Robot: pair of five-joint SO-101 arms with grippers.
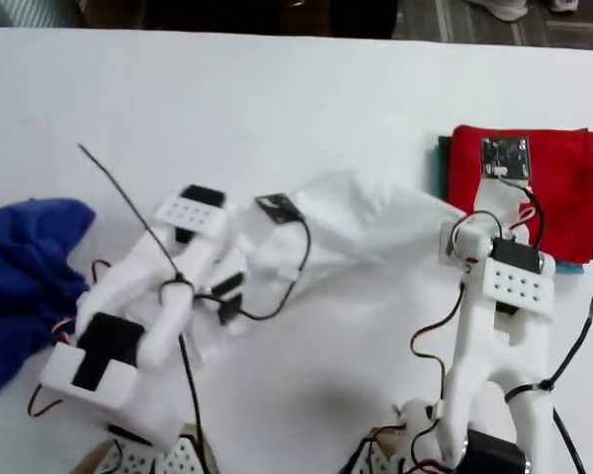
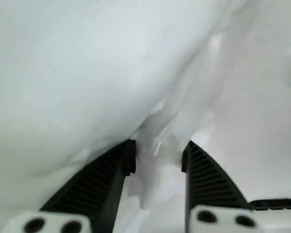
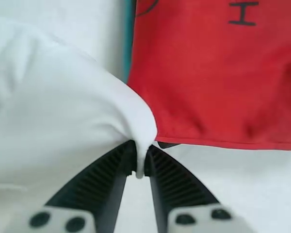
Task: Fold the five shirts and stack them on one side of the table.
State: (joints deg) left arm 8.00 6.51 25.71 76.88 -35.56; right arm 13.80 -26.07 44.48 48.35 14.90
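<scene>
- Spreading pale and bare behind everything, the table [image 1: 296,89] is giving the cloth a smooth surface, so I am expecting the fabric to slide rather than catch.
- Between the two arms, the white shirt [image 1: 356,222] is lying rumpled and partly lifted. It is looking light, limp and soft. It will probably sag from any single pinch, so a hold at two well-separated edge points, such as hem corners or shoulders, should suit it best.
- Near the left edge, the blue shirt [image 1: 25,267] is sitting crumpled and unfolded, and the frame is cutting part of it off.
- On the right side, the red shirt [image 1: 563,188] is resting folded on top of a stack. A teal layer [image 1: 443,163] and a dark one are peeking out beneath it, but how many shirts are lying under there is staying hidden.
- Next to that stack, the right gripper [image 3: 140,160] is pinching a peak of the white shirt tightly, its jaws nearly meeting.
- Further left, the left gripper [image 2: 157,155] is standing with its jaws apart, straddling a ridge of the same cloth without visibly clamping it.
- White fabric on the white table is making the shirt's outline, collar and sleeves hard to pick out, and the arms are covering part of it.
</scene>
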